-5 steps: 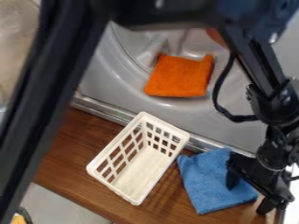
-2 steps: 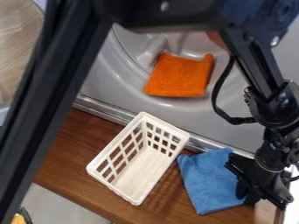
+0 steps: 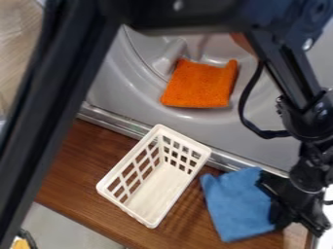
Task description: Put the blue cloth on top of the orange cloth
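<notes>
The black gripper [image 3: 281,220] is low at the lower right, on the right edge of the blue cloth [image 3: 237,204]. It is shut on that edge, where the cloth bunches and partly hides behind the gripper. The rest of the blue cloth lies spread on the brown wooden counter, right of the white basket. Farther up, the orange cloth [image 3: 200,85] lies nearly flat in the grey sink, its upper right corner raised a little.
A white lattice basket [image 3: 153,221] stands on the wooden counter [image 3: 84,170], between the left counter area and the blue cloth. The metal sink rim [image 3: 114,121] runs slanting between counter and sink [image 3: 130,97]. Black arm parts cross the top and left.
The gripper's fingers have come together on the blue cloth's right edge. The cloth has shifted slightly to the right, and its right corner is gathered. The orange cloth and basket have stayed put.
</notes>
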Controlling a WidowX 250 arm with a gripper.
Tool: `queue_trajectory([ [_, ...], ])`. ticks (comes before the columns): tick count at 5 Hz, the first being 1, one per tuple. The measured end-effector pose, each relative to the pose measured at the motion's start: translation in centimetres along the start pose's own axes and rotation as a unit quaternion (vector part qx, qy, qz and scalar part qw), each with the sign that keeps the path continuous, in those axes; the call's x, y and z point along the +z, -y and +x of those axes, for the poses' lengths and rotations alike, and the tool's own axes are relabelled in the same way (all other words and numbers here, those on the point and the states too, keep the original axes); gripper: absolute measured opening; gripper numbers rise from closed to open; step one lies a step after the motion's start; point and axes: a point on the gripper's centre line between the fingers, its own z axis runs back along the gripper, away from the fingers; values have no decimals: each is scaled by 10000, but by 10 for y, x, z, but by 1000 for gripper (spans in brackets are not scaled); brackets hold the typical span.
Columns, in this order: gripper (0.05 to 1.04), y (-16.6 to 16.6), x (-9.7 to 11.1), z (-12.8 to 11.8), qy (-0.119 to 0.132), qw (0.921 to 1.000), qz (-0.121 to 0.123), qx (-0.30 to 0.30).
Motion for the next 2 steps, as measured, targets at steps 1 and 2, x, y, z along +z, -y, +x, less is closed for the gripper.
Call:
queue_trajectory([
  [1, 52, 8, 37, 12, 419, 9988, -4, -267],
  [2, 52, 4, 75, 13, 577, 9978, 155, -303],
])
